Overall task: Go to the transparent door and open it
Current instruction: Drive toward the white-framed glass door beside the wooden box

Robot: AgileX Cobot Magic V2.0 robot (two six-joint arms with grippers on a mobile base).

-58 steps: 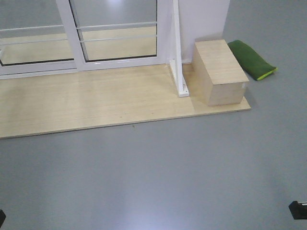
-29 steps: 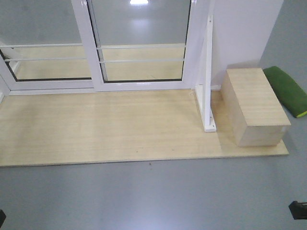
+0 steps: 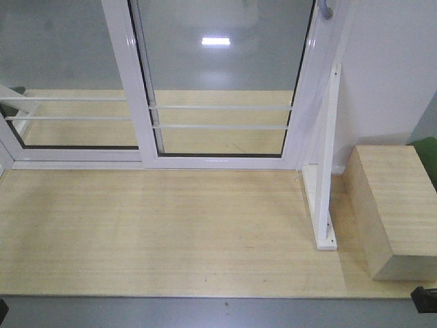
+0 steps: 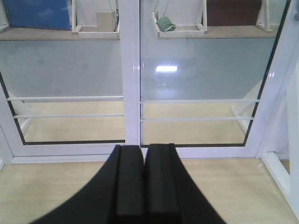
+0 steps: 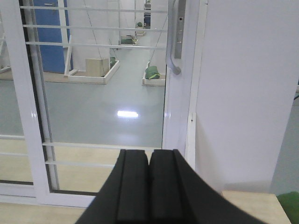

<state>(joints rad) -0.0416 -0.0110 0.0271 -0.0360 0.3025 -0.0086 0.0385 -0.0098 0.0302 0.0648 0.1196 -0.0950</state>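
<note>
Transparent door (image 3: pixel 225 75) is dead ahead, just past the wooden platform (image 3: pixel 171 225), with its grey handle (image 5: pixel 173 46) on the right edge by the wall. Left end effector (image 4: pixel 143 154) and right end effector (image 5: pixel 149 156) are both pinched closed. I'd roll closer, then spread the right one before reaching for that handle.

The clear glass door (image 3: pixel 225 75) had a glossy white frame and a grey curved bar handle (image 5: pixel 172 42). The pale wooden platform (image 3: pixel 164 232) showed fine streaked grain, matching the light wooden box (image 3: pixel 396 205).
</note>
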